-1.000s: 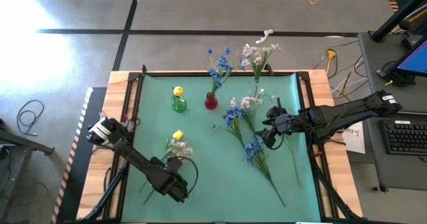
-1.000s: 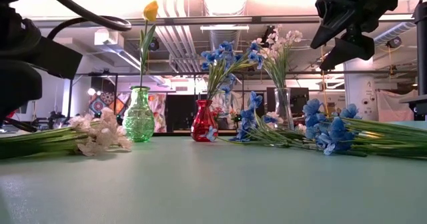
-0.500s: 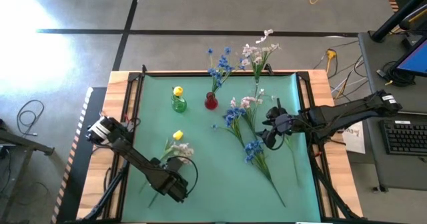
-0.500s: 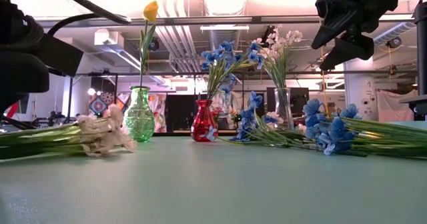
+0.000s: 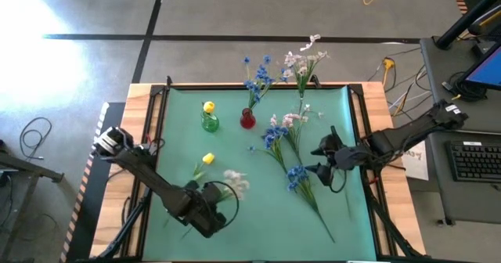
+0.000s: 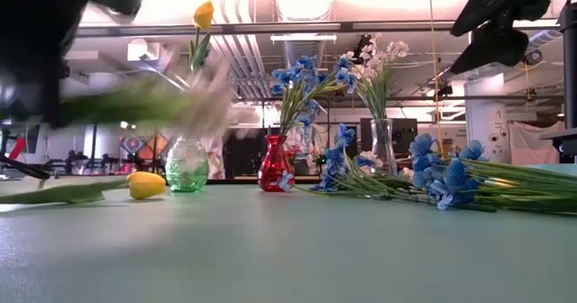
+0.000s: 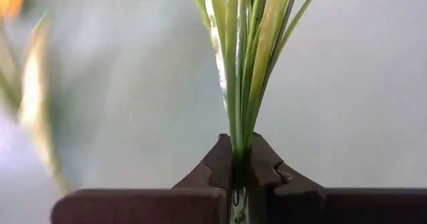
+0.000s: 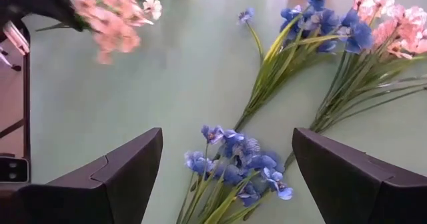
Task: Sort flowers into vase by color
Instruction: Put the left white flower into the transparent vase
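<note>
"What are you holding?"

"My left gripper (image 7: 241, 174) is clamped on the green stems of a pale pink spray (image 5: 235, 181), lifted at the table's seven o'clock; its blossoms blur in the low view."

"And the other?"

"My right gripper (image 8: 227, 177) hovers spread wide and empty over blue blossoms (image 8: 237, 167) at four o'clock."

Flowers: some lying loose, one spray held up off the mat.
Pale pink-white spray (image 5: 235, 181) is up, stems pinched in the left gripper (image 7: 240, 163); a yellow tulip (image 5: 207, 160) lies flat nearby (bud sideways); blue clusters (image 5: 297, 174) sprawl mid-mat beside more blue-and-pink stems (image 5: 280, 128).
</note>
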{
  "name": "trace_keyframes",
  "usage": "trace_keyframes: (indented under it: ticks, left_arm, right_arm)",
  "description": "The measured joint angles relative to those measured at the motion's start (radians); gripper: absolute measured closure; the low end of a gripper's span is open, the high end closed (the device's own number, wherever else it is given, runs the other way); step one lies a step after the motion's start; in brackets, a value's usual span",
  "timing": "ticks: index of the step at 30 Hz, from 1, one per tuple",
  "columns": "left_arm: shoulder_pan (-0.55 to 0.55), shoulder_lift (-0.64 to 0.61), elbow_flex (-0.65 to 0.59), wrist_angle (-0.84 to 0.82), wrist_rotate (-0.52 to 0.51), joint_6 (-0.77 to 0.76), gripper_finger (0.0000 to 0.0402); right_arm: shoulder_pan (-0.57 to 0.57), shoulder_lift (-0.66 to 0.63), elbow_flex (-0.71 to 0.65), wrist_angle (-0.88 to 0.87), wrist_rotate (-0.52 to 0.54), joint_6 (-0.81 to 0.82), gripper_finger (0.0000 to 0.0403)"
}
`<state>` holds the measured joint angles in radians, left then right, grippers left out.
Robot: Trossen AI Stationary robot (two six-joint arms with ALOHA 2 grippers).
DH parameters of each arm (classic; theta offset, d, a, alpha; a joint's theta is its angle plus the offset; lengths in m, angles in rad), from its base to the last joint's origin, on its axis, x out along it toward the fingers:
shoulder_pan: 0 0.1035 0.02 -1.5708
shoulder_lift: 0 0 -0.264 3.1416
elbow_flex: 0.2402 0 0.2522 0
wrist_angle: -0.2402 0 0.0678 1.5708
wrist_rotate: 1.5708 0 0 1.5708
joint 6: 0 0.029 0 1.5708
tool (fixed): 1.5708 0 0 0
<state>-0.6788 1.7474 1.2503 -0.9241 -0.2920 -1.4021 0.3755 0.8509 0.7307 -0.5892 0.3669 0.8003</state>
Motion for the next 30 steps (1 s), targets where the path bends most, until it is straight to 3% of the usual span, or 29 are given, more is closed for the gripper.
trace_keyframes:
  ticks: [7,12,16,23,30]
  left_arm:
    - [0.006,-0.100,0.051,0.254,-0.191,0.462,0.0401]
    - [0.050,-0.168,0.044,0.508,-0.208,0.880,0.0401]
    - [0.110,-0.196,0.043,0.629,-0.207,1.125,0.0401]
    - [0.222,-0.180,0.026,0.789,-0.175,1.333,0.0401]
    - [0.268,-0.149,-0.065,1.037,-0.151,1.373,0.0401]
  right_arm:
    - [0.080,0.010,-0.005,0.009,0.085,-0.010,0.0076]
    - [0.141,0.027,-0.044,0.182,0.136,-0.113,0.0076]
    - [0.173,0.060,-0.091,0.390,0.192,-0.248,0.0076]
    - [0.174,0.175,-0.151,0.778,0.214,-0.468,0.0076]
    - [0.171,0.314,-0.163,1.154,0.246,-0.670,0.0076]
